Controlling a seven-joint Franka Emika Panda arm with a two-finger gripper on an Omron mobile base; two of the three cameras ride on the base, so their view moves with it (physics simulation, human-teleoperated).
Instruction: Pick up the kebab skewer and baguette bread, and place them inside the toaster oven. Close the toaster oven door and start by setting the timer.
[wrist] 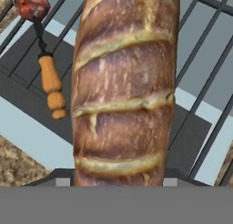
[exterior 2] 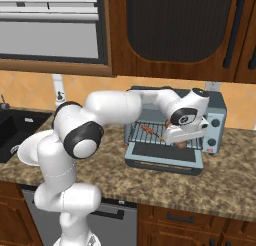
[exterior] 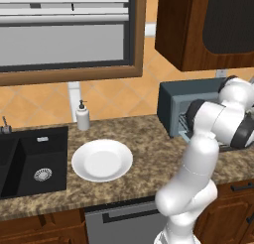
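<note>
One of the two food items is already in place: the kebab skewer (exterior 2: 150, 130) is seen lying on the wire rack (wrist: 205, 45) inside the toaster oven (exterior 2: 216, 121), towards the rack's left side in the right base view. The baguette bread (wrist: 124, 86) is being carried by the end effector (exterior 2: 181, 143), which is clenched on the loaf just above the rack at the oven's mouth, over the lowered toaster oven door (exterior 2: 165, 157); whether the loaf already touches the rack cannot be told. The plate (exterior: 101, 160) near the front edge of the worktop (exterior: 149, 139), between the sink (exterior: 30, 161) and the oven, is left without food.

Still to be done, by this judgement: the loaf released onto the rack, the arm withdrawn, the door shut and the timer knob (exterior 2: 215, 123) turned.

In the hand view the baguette is shown as a long golden-brown loaf with darker crust and pale diagonal scores, lying just beside the skewer, whose orange handle and a red-brown chunk are seen at its left.
</note>
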